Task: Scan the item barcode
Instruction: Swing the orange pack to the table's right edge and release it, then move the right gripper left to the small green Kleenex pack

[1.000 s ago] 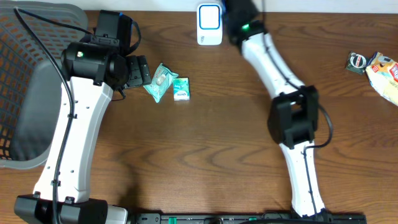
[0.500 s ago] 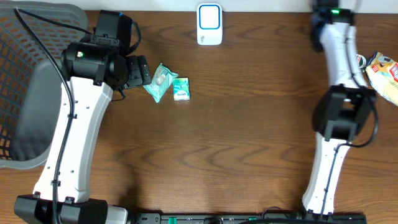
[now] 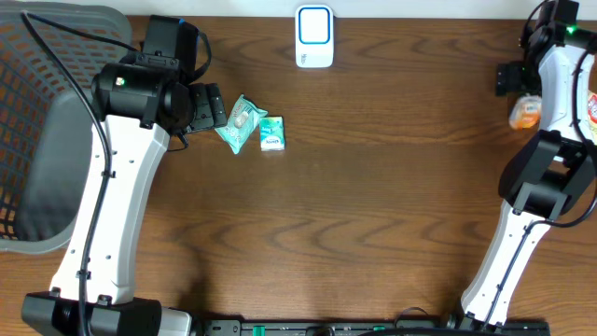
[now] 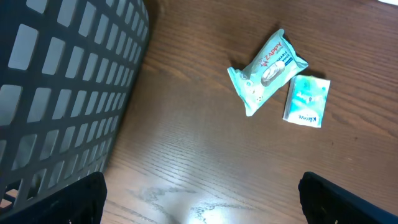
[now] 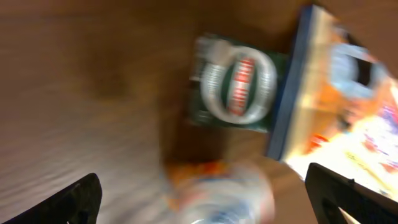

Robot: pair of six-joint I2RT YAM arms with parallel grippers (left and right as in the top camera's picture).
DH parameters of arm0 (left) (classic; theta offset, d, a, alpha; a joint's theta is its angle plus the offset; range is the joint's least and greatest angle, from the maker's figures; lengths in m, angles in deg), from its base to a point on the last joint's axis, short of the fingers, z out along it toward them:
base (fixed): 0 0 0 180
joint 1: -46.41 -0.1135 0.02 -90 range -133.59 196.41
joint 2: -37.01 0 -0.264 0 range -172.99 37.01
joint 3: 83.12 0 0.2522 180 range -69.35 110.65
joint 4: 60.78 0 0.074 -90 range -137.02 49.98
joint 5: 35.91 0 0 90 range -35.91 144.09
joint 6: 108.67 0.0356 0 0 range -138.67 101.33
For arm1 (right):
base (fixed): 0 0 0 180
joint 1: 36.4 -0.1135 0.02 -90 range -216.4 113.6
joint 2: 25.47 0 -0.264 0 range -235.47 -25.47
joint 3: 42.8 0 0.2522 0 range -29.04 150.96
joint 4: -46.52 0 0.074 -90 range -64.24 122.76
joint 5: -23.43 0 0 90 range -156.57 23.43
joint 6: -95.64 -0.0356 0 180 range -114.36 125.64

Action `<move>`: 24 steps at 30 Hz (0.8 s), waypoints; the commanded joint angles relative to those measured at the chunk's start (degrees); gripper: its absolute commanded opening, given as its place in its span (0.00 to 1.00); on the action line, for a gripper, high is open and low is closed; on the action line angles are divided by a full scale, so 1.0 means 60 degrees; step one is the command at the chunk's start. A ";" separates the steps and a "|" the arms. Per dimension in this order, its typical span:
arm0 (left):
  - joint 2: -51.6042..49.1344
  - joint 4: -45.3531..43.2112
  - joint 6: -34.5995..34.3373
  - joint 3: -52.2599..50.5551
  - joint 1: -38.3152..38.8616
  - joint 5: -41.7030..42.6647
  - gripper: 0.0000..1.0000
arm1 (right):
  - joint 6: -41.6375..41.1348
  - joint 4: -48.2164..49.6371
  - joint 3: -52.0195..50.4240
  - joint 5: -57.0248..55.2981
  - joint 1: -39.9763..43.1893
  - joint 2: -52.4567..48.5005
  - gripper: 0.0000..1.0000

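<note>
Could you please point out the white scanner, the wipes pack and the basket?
white scanner (image 3: pixel 314 35): overhead view, its blue-framed face.
wipes pack (image 4: pixel 267 70): left wrist view, its front middle.
basket (image 4: pixel 62 93): left wrist view, lattice wall.

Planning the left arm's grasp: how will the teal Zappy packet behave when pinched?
The teal Zappy packet looks like a soft, puffy film pouch, so it will probably squash rather than stay stiff. Its glossy wrap may slip. Lying flat, it seems unlikely to roll.
</note>
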 commanded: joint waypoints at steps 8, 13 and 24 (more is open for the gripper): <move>0.0015 0.0015 -0.0087 -0.0029 -0.0015 -0.0117 0.98 | -0.0160 -0.0306 -0.0058 0.5515 -0.0852 0.0102 0.99; 0.0015 0.0015 -0.0087 -0.0029 -0.0015 -0.0117 0.98 | -0.0874 -0.0441 -0.0062 0.7173 -0.1508 0.0102 0.99; 0.0015 0.0015 -0.0087 -0.0029 -0.0015 -0.0117 0.98 | -0.1501 -0.0627 -0.0062 0.7162 -0.3654 0.0102 0.99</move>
